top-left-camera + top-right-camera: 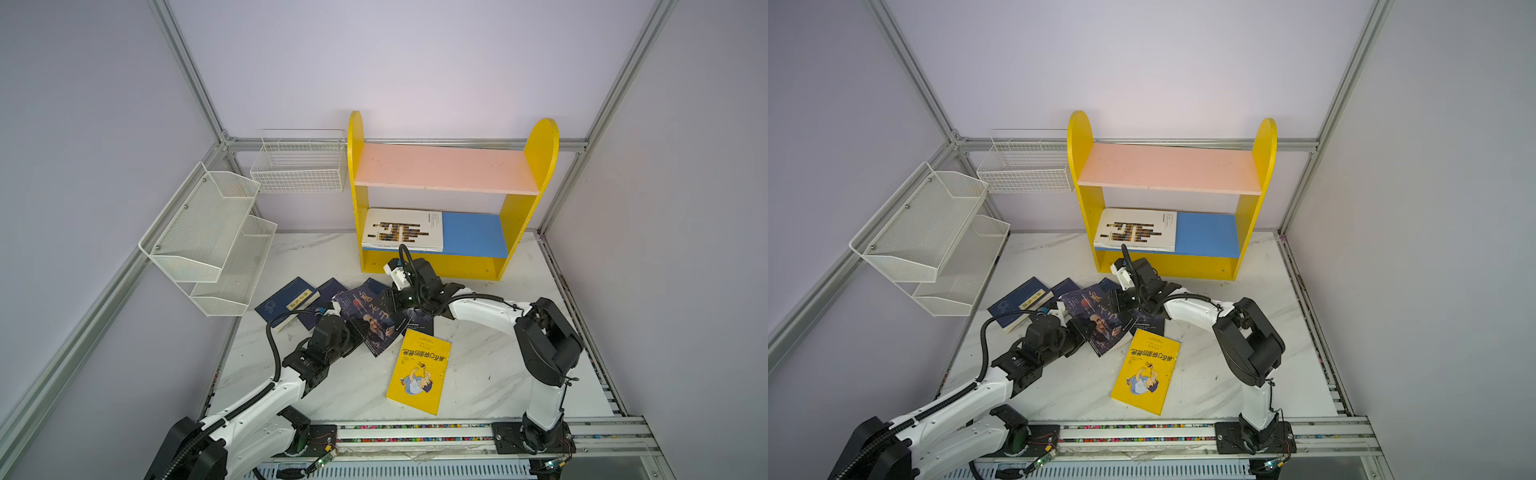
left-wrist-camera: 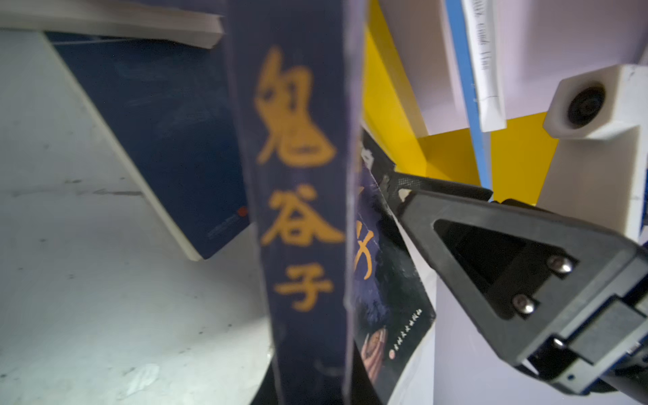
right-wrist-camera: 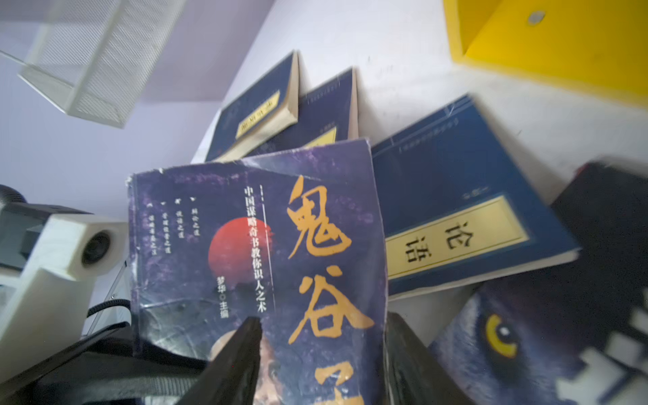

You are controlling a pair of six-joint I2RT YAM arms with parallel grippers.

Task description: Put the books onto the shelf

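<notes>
Partly hidden: left gripper (image 1: 352, 329) fingertips, buried under the portrait book (image 1: 370, 318) at the middle of the tabletop (image 1: 478, 374), before the shelf (image 1: 540, 158). Jaws clamped on its spine edge. Right gripper (image 3: 324, 326) jaws apart, one finger resting on that cover.

I was working inside a robotics lab test cell. Plain pale panel walls (image 1: 415, 62) sat in an aluminium frame (image 1: 189, 70) around a marble-patterned tabletop (image 1: 490, 374). The left arm (image 1: 257, 411) and right arm (image 1: 490, 309) were bolted to a slotted rail (image 1: 415, 434), with bare wiring and small circuit boards (image 1: 326, 457) exposed. The yellow shelf (image 1: 540, 149), mesh rack (image 1: 208, 216) and wire basket (image 1: 299, 166) looked like staged props.
</notes>
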